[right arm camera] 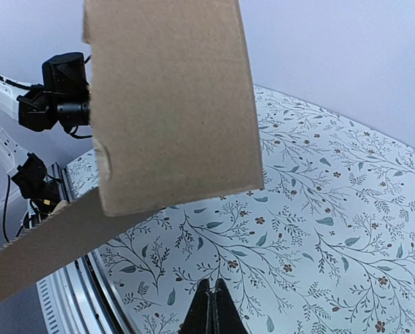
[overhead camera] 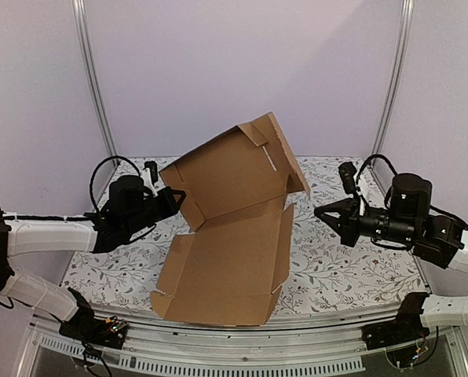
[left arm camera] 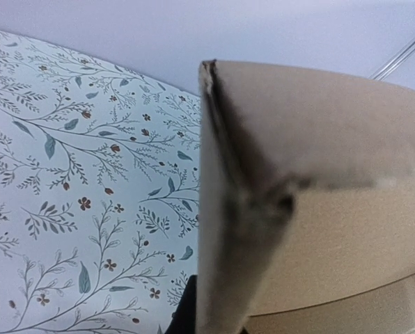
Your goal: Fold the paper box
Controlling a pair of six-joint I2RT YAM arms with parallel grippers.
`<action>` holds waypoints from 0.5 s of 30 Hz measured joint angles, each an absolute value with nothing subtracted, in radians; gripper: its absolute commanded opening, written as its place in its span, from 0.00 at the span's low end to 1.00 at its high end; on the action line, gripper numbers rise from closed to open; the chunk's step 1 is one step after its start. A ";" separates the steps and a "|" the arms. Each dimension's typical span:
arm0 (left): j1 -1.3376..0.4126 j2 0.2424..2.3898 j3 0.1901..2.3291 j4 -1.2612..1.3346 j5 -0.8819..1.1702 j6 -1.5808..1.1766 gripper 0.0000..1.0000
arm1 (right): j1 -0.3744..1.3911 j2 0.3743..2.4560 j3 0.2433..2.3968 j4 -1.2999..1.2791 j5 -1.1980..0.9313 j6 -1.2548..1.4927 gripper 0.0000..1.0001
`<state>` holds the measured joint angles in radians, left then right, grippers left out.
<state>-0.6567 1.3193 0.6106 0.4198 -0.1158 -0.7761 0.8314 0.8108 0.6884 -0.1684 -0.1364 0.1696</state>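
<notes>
- Shows a paper box (overhead camera: 226, 259) of plain brown corrugated card, unprinted, in the middle of a floral-patterned counter (overhead camera: 352, 267).
- Looks half open, like a book: base panel (overhead camera: 218, 271) flat toward the near edge, lid panel (overhead camera: 234, 173) tilted up behind it along a crease, with a narrow flap (overhead camera: 285, 153) bent over at its top right.
- Carries low side flaps, slits and notched corners along the edges.
- Places the left hand (overhead camera: 170, 200) clamped on the raised panel's left edge, with the fingers mostly hidden by card in the wrist view.
- Places the right hand (overhead camera: 322, 212) pressed together on nothing, near the box's right side but apart from it.
- Probably handles as light and fairly stiff, bending readily only at the creases; liable to crush or tear at thin tabs and to slide on the counter.
- Best taken by a flap edge close to a crease, not mid-panel.
</notes>
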 measured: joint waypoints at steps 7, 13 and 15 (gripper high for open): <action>-0.656 1.243 0.577 0.362 -0.266 -0.753 0.00 | 0.831 0.734 0.734 -0.160 -0.240 0.220 0.00; -0.656 1.195 0.556 0.315 -0.359 -0.748 0.00 | 0.838 0.799 0.792 -0.087 -0.354 0.291 0.00; -0.656 1.186 0.556 0.307 -0.374 -0.748 0.00 | 0.848 0.834 0.796 -0.064 -0.374 0.307 0.00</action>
<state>-0.6559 1.1862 0.5556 0.3065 -0.3737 -0.7479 0.8482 0.8337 0.7956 -0.0639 -0.3737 0.3073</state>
